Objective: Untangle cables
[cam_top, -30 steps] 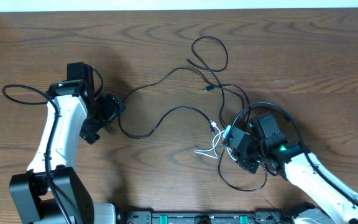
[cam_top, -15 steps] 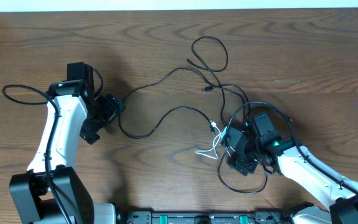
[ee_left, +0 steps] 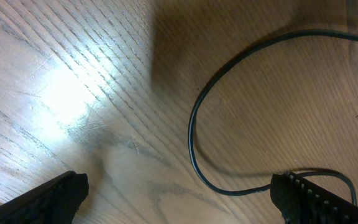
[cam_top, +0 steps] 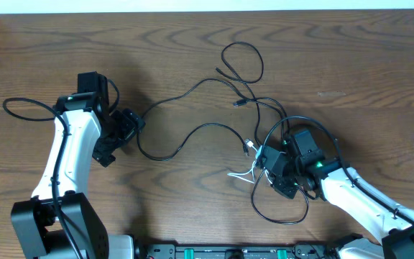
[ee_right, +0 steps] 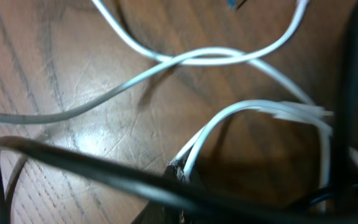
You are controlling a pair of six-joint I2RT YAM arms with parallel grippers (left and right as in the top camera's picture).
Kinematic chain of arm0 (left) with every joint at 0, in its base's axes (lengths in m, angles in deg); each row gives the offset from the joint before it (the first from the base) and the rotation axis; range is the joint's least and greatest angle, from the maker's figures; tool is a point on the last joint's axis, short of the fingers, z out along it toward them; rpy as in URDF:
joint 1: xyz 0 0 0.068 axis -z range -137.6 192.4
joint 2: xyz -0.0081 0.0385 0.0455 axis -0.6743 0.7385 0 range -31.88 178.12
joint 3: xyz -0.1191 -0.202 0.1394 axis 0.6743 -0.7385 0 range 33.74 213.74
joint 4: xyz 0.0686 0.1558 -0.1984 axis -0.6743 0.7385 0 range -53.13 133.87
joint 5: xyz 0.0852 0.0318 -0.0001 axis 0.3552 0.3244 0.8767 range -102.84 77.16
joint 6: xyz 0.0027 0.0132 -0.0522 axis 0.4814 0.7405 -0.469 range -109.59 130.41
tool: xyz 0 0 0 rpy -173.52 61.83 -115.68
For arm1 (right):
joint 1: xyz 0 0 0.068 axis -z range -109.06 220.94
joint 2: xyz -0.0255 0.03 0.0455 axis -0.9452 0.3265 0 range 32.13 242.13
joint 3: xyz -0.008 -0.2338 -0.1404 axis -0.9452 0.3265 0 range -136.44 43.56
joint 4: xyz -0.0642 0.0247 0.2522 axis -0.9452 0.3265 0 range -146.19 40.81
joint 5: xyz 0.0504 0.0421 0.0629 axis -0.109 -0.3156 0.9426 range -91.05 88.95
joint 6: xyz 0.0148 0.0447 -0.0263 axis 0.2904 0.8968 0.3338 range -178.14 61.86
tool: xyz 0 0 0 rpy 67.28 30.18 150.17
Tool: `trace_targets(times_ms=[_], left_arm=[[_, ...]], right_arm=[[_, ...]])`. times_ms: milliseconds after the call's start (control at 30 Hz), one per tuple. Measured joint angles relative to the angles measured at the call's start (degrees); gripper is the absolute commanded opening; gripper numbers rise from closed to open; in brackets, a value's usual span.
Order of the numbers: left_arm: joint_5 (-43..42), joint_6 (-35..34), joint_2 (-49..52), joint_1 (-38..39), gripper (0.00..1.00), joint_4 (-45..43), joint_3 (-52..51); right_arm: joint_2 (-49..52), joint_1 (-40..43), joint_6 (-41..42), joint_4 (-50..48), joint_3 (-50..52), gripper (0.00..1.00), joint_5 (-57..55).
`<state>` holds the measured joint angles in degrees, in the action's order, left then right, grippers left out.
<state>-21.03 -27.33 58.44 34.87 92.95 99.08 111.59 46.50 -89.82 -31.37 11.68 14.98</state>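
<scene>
Gripping the white cable (ee_right: 229, 112), right pincer (ee_right: 179, 175) is closed on its doubled strands, lower right of the overhead frame. Left pincer (ee_left: 179, 196), mid left, spread wide, holds nothing. Black cable (ee_left: 194, 143) loops on the table (cam_top: 351, 65) between its fingers (ee_left: 55, 196).

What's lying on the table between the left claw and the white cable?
In the overhead view, one black cable curves across that stretch between the left claw and the white cable; otherwise bare table.

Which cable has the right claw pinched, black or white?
The white cable: its doubled strand runs into the shut right claw. The black cable only crosses in front of it.
</scene>
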Motion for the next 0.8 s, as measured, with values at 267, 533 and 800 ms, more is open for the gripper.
trace_targets(times_ms=[267,533,800], left_arm=[[0.02,0.00,0.00,0.00,0.99,-0.02,0.00],[0.00,0.00,0.00,0.00,0.99,0.00,-0.02],[0.02,0.00,0.00,-0.02,0.99,0.00,0.00]], right_arm=[[-13.05,0.00,8.35,2.86,-7.61,0.01,-7.93],[-29.03,0.00,12.76,-14.62,-13.25,0.01,-12.85],[-30.36,0.00,14.40,-34.80,-13.90,0.01,-16.57]])
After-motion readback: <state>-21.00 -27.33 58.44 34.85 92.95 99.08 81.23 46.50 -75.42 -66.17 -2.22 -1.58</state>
